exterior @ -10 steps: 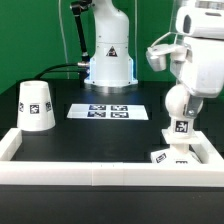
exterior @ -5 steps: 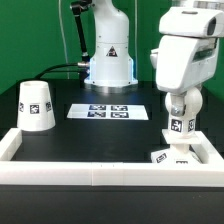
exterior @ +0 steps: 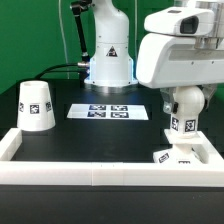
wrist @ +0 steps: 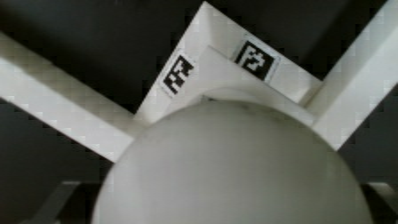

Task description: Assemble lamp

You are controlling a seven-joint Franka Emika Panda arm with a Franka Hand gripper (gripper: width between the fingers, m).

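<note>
The round white bulb (exterior: 181,127), with a square tag on its side, stands upright on the small square base (exterior: 168,157) in the front corner at the exterior view's right. My gripper (exterior: 182,106) comes down from above and is shut on the bulb's top. In the wrist view the bulb (wrist: 222,160) fills the space between my dark fingers (wrist: 64,200), with the tagged base (wrist: 222,62) beyond it. The tapered shade (exterior: 36,105) stands alone at the exterior view's left.
A low white wall (exterior: 100,170) runs along the front and sides of the black table; the base sits in its corner (wrist: 54,90). The marker board (exterior: 110,111) lies mid-table. The robot's pedestal (exterior: 108,60) stands behind it.
The arm's upper links and wrist have turned, swinging toward the exterior view's left, while the gripper stays on the bulb. Bulb, base and shade stay in place.
</note>
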